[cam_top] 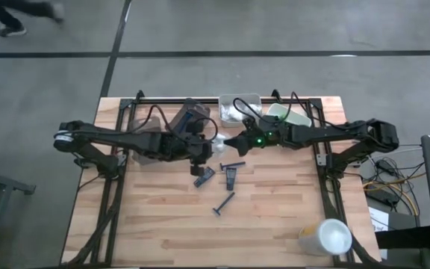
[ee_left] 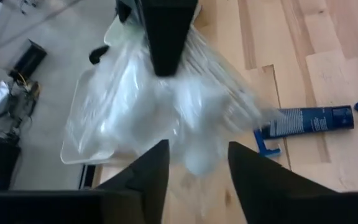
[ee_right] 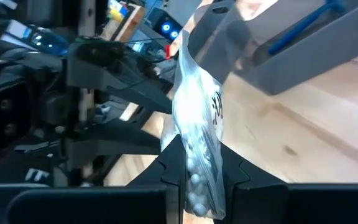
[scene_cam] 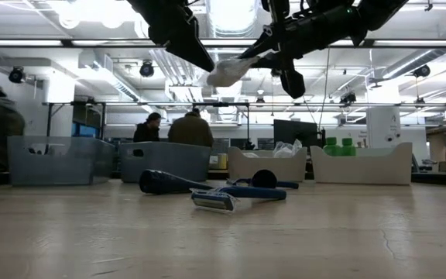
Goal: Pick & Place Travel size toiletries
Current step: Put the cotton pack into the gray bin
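A clear crinkly packet (cam_top: 219, 140) filled with small white beads hangs in the air above the table's middle, between my two grippers. My right gripper (cam_top: 231, 143) comes from the table's right and is shut on it. My left gripper (cam_top: 207, 146) faces it from the left, open. In the left wrist view its two fingers stand on either side of the packet's free end (ee_left: 197, 152); whether they touch it I cannot tell. Dark blue tubes and sticks (cam_top: 204, 176) lie flat on the wood nearer the near edge. My right gripper (ee_right: 197, 171) pinches one end of the packet (ee_right: 197, 155) between its two fingers, coming roughly level from the table's right. The packet is lifted clear of the table, and its free end (scene_cam: 224, 73) sticks out beyond the fingertips toward my left gripper.
Four trays stand along the far edge: two grey ones (cam_top: 191, 112), a clear one (cam_top: 239, 107) and a white one (cam_top: 288, 113). A big white cup (cam_top: 327, 237) stands at the near right corner. A blue tube (ee_left: 309, 119) and a razor (scene_cam: 223, 200) lie on the table. People (scene_cam: 180, 128) stand beyond it.
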Controlling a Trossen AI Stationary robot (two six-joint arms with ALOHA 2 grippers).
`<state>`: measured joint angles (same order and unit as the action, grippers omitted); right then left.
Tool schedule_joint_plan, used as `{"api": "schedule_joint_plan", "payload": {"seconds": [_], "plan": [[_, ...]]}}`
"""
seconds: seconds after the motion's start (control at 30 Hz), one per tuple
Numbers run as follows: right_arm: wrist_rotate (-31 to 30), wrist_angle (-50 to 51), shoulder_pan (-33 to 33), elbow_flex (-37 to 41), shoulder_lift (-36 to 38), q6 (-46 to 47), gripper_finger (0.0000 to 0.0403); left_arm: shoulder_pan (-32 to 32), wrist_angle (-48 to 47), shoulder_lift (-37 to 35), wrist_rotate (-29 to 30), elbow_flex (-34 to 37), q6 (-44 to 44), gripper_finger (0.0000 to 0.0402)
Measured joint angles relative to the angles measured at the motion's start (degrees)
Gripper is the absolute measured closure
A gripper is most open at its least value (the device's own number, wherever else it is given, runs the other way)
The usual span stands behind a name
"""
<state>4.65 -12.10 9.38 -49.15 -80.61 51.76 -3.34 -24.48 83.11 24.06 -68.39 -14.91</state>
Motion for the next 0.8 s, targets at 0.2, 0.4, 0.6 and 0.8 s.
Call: {"api": "schedule_joint_plan", "payload": {"seconds": [0.2, 0.4, 0.6, 0.8], "plan": [[-2.7, 3.6, 2.2, 0.0, 2.0, -2.2, 0.037, -0.1, -6.0, -2.0, -0.1, -2.2, 4.2, 0.0204], [-9.0, 9.6, 5.3, 0.0, 3.0, -6.2, 0.037, -0.1, -7.4, -5.5, -0.1, -1.7, 8.3, 0.0209], [-14.9, 13.1, 9.1, 0.0, 2.4, -11.5, 0.0369, -0.1, -11.1, -6.4, -0.1, -1.7, 11.6, 0.0211], [-18.3, 13.4, 13.7, 0.0, 2.2, -17.3, 0.0369, -0.1, -15.3, -6.3, -0.2, -1.6, 15.3, 0.0211]]}}
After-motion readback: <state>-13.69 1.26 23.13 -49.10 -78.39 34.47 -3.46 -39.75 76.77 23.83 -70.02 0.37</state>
